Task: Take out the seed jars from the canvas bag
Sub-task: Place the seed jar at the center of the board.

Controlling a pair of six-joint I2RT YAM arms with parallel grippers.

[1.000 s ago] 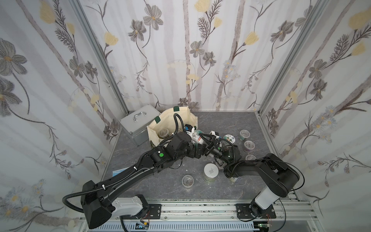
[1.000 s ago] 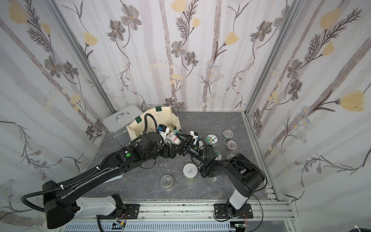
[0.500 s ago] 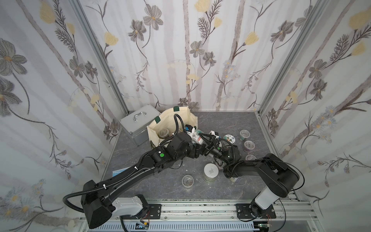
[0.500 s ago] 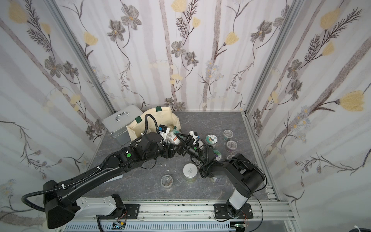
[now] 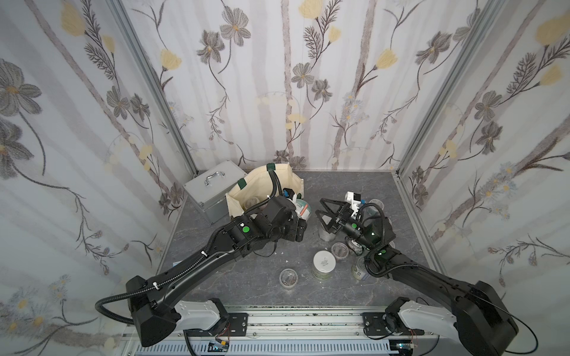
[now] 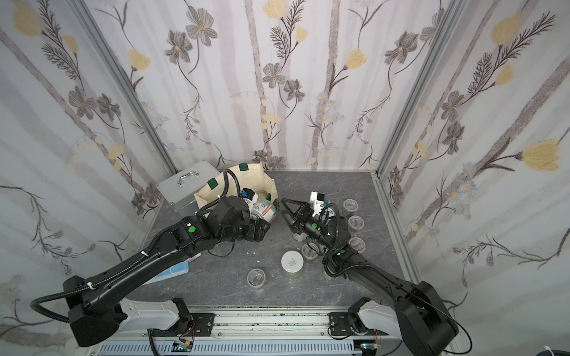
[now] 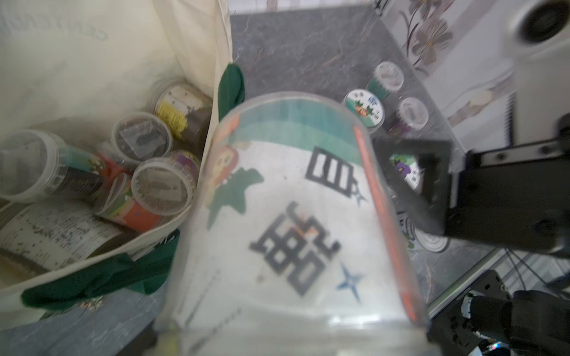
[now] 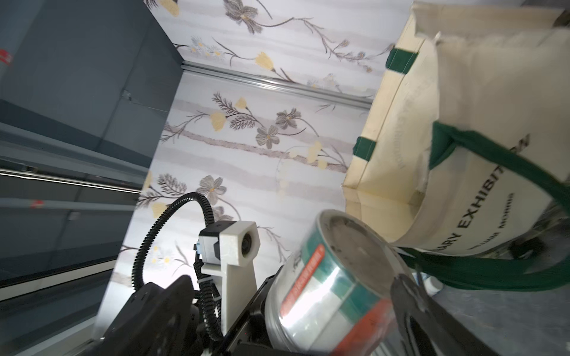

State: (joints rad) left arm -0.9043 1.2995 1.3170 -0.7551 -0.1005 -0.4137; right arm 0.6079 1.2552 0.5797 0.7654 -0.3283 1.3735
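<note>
A large clear seed jar (image 7: pixel 293 215) with teal-and-white label clamped in the left gripper (image 5: pixel 297 217), just outside the mouth of the cream canvas bag (image 5: pixel 262 178) with green handles, right gripper (image 5: pixel 322 211) spread wide beside it, seemingly not touching, smaller jars (image 7: pixel 151 185) in the bag, other jars (image 5: pixel 323 262) on the grey surface (image 5: pixel 246 286).

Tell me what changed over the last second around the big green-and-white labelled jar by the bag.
The right gripper has spread its jaws wide and let go of the large clear jar with the green-and-white label; the left gripper now holds it alone, in much the same spot beside the cream canvas bag. The bag, the silver metal case and the jars on the table stayed put.
</note>
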